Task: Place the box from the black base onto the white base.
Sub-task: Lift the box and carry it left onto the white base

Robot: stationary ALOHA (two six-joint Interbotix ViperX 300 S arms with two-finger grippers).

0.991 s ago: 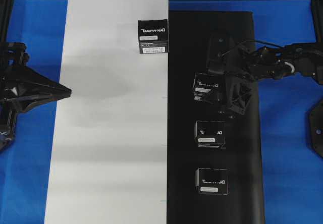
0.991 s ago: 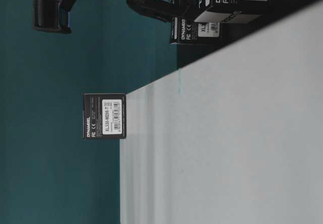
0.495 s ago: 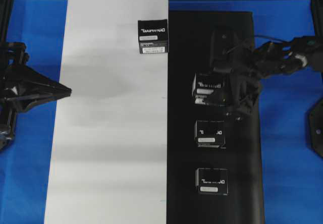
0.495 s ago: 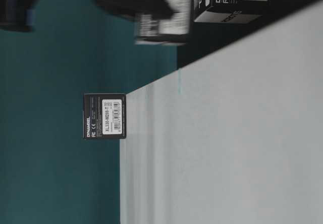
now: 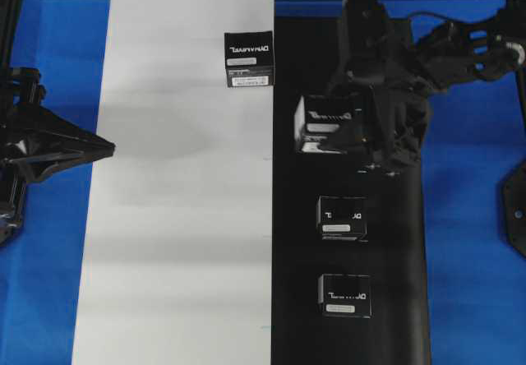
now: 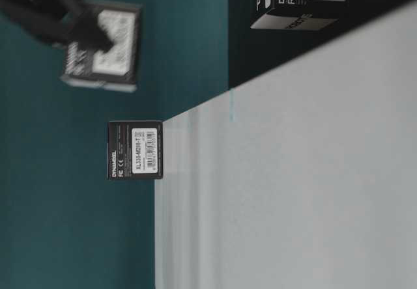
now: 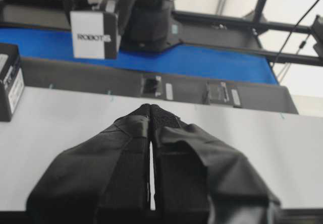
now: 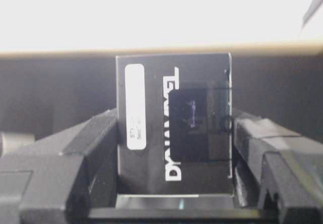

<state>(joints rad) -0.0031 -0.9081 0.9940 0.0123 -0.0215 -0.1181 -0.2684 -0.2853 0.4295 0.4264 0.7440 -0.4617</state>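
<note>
Overhead view: right gripper (image 5: 362,127) is clamping the small black logo-topped carton (image 5: 327,123) above the matte black sheet (image 5: 345,332); carrying it level toward the white sheet (image 5: 181,217) is advisable, clearing the carton already resting there (image 5: 249,59).

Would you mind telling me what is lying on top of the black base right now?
Two boxes rest on the black base. A third box hangs above it, gripped in the right hand. The arm covers the base's upper part.
</note>
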